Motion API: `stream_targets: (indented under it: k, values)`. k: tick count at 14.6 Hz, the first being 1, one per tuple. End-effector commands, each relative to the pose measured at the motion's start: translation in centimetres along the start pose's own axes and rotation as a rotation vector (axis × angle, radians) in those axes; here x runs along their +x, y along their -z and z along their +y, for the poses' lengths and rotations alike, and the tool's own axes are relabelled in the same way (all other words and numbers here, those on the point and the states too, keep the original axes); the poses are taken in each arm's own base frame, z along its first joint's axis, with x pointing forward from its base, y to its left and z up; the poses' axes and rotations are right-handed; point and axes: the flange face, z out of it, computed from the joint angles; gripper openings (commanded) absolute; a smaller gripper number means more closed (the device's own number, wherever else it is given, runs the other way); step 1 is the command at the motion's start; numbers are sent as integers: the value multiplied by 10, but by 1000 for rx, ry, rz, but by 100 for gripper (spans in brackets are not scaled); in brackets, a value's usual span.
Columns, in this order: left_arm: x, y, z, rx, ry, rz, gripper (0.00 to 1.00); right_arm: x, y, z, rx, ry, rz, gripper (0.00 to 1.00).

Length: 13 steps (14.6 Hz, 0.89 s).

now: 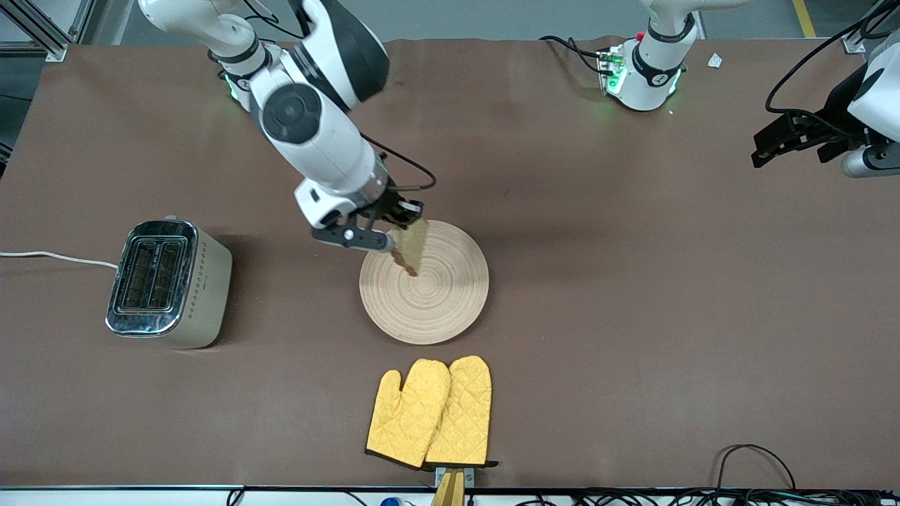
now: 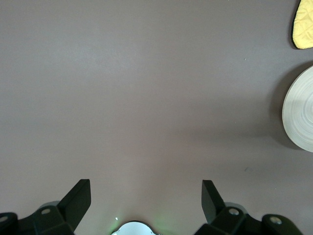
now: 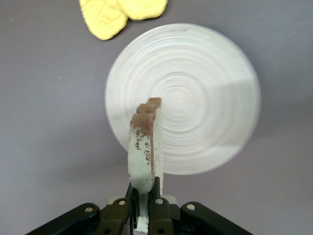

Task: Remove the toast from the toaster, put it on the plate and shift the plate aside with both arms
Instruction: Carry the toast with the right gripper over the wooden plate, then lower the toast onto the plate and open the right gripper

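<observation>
The round pale wooden plate (image 1: pixel 436 295) showed ring-shaped grain and looked smooth and matt. The thin brown bread slice (image 1: pixel 411 246) looked rough and crumbly at its crust. The cream toaster with a shiny metal top (image 1: pixel 169 282) gleamed. The yellow quilted cloth mitts (image 1: pixel 430 413) looked soft. The brown table top (image 1: pixel 633 281) was dull.

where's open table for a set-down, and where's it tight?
Bare: the wide stretch between the plate and the left gripper, which waits open toward its own end, and the strip between toaster and plate. Tight: over the plate, where the right gripper holds the toast, and the gap to the oven mitts.
</observation>
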Motion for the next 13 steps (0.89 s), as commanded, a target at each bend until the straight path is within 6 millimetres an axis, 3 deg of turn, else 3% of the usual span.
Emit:
stream_targets:
  k: [1, 2, 5, 8, 13]
  values:
    - [2, 5, -1, -9, -4, 8, 100, -10, -53, -13, 75, 25, -23, 0]
    - [2, 4, 0, -9, -6, 7, 100, -11, -77, -17, 94, 26, -17, 0]
    - [6, -1, -1, -10, -3, -3, 100, -12, -117, -20, 116, 7, -30, 0]
    - [6, -1, -1, -12, -3, -3, 100, 17, -143, 28, 67, 61, -50, 0]
    - [6, 1, 0, -13, -5, 2, 100, 49, -158, 99, 18, 129, -81, 0]
